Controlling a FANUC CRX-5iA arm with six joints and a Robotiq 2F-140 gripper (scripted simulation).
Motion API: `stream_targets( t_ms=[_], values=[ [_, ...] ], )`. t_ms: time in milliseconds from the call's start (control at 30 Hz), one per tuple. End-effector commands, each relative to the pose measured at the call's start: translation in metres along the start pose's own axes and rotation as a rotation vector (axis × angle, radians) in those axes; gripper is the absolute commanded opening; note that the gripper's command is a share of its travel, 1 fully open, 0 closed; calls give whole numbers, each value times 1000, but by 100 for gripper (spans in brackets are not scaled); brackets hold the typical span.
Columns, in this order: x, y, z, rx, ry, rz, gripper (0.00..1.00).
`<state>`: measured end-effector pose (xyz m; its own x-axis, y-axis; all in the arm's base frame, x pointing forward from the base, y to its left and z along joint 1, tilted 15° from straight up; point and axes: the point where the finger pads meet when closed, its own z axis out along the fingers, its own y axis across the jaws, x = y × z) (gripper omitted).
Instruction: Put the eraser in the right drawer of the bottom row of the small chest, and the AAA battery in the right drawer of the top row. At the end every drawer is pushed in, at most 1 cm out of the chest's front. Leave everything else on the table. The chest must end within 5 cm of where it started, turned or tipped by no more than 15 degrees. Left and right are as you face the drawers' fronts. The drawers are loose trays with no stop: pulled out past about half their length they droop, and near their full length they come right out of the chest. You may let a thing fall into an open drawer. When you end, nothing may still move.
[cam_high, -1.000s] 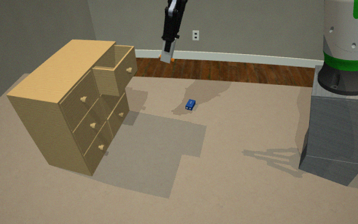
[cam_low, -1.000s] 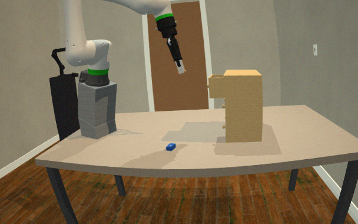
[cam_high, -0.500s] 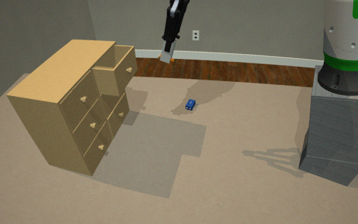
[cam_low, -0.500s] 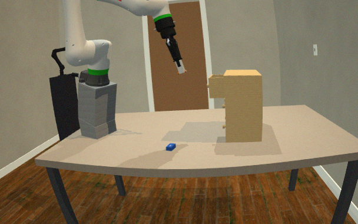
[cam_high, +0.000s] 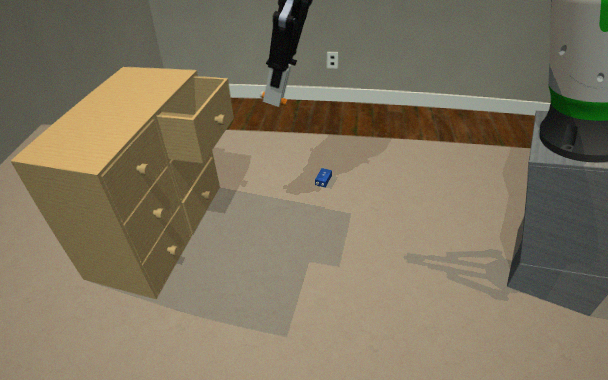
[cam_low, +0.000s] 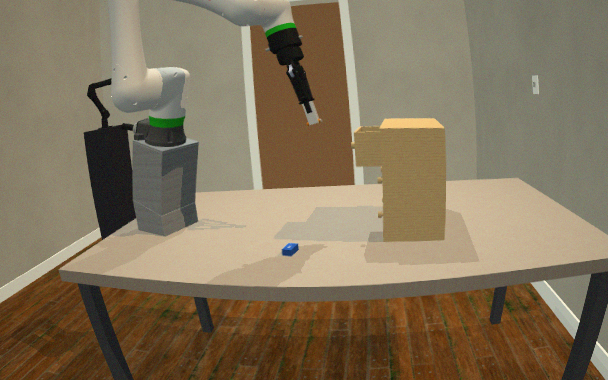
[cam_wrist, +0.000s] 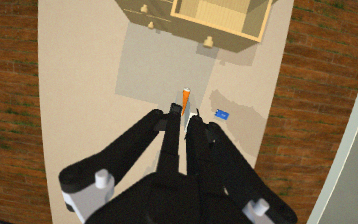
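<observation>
The tool (cam_high: 276, 93) (cam_low: 312, 117) (cam_wrist: 183, 100) is together, clamped on 1 orange AAA battery (cam_high: 284, 101) (cam_low: 320, 120) (cam_wrist: 186, 97), which is carried well above the counter (cam_high: 425, 200) (cam_low: 240, 270) (cam_wrist: 75, 75). In the wrist view the open top-row right drawer (cam_high: 209, 131) (cam_low: 369, 150) (cam_wrist: 227, 41) lies at 1 o'clock from the tool, and the battery's long axis runs roughly 12 to 6 o'clock, pointing nearly toward it. The next move is judged to be an advance over that drawer for release, clear of its front; the eraser's location cannot be told.
</observation>
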<state>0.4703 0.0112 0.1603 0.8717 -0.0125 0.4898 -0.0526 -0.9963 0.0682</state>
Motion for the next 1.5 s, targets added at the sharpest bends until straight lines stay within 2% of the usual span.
stream_targets(
  t_ms=[0,267,1200,1467],
  values=[
    [9,0,2,0,0,0,3],
    [26,0,7,0,0,0,3],
    [125,0,33,0,0,0,3],
    [140,0,37,0,0,0,3]
  ],
)
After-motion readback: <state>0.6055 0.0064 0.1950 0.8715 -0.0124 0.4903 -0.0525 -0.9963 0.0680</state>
